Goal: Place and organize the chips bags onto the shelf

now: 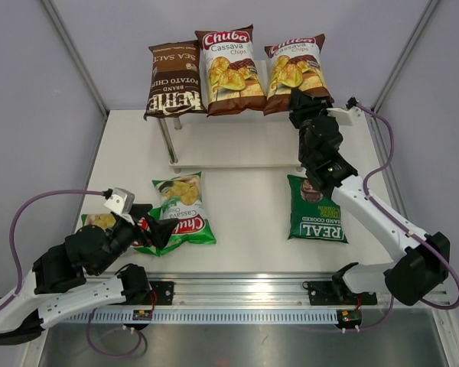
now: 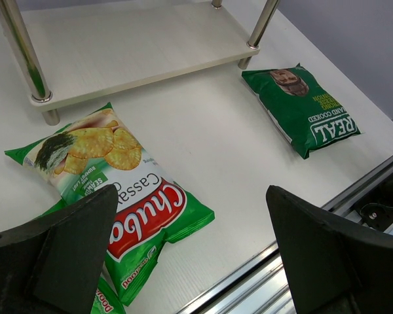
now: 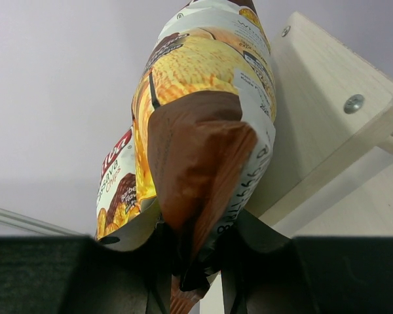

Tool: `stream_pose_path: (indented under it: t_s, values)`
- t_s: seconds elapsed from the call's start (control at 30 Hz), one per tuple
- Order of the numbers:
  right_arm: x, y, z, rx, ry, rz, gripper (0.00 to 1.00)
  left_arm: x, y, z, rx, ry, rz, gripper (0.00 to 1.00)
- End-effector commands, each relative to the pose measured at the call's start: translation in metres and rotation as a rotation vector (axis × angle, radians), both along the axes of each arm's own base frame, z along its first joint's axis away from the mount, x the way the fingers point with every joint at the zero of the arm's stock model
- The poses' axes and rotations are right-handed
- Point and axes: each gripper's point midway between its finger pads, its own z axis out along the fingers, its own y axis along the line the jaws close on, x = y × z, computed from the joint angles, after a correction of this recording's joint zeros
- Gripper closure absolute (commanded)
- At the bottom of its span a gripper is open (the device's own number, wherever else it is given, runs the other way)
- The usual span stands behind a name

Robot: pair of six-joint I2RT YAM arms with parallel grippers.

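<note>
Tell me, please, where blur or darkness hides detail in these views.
Top external: evenly lit, sharp, faint shadows. Left wrist: the light green glossy Chuba bag is crisp; the open left tool looms dark, soft-edged. Right wrist: the white-and-brown glossy Chuba Cassava bag is clear; the right tool pinching it is featureless black.

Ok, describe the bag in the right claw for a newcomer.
Find the shelf at the back. On its top board, it is the rightmost bag, a white-brown Chuba Cassava. Unlike its centre twin, its near edge is pinched in the right claw.
</note>
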Motion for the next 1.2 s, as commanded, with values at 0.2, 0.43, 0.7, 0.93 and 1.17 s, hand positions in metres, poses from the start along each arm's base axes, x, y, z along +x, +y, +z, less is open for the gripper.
stream_pose_path:
  t_s: [0.2, 0.43, 0.7, 0.93, 1.17]
  values:
    - [0.017, 0.002, 0.029, 0.037, -0.054, -0.033, 0.63, 0.002, 0.005, 0.006, -0.044, -0.017, 0.028, 0.01]
    - [0.014, 0.005, 0.020, 0.062, -0.037, 0.014, 0.42, 0.001, 0.005, 0.006, -0.046, -0.017, 0.023, 0.01]
    - [0.004, 0.001, 0.017, 0.059, 0.022, 0.062, 0.26, 0.001, 0.003, 0.005, -0.042, -0.014, 0.017, 0.01]
    - [-0.006, -0.012, 0.018, 0.027, 0.082, 0.118, 0.22, 0.001, 0.000, 0.003, -0.032, -0.011, 0.009, 0.01]
    - [-0.009, -0.020, 0.009, 0.036, 0.114, 0.130, 0.35, 0.001, 0.000, 0.004, -0.033, -0.010, 0.008, 0.01]
